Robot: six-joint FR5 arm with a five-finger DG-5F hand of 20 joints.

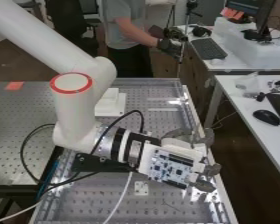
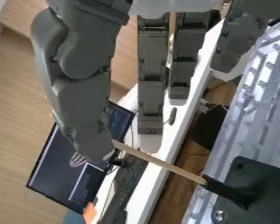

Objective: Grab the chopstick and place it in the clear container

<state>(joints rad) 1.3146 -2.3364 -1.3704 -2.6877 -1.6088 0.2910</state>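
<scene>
The fingers (image 1: 204,186) hang straight, grasping a chopstick (image 2: 160,163) that slants from a black socket (image 2: 225,192).

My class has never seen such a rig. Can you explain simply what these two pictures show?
A white robot arm carries a dark grey hand. The high view looks down along the bench; the wrist view comes from a camera on the arm's wrist. A white block rests on the bench. In the wrist view, the chopstick runs from near the thumb to a black part. The fingers look straight, but the hand seems nearly closed, gripping it.
</scene>
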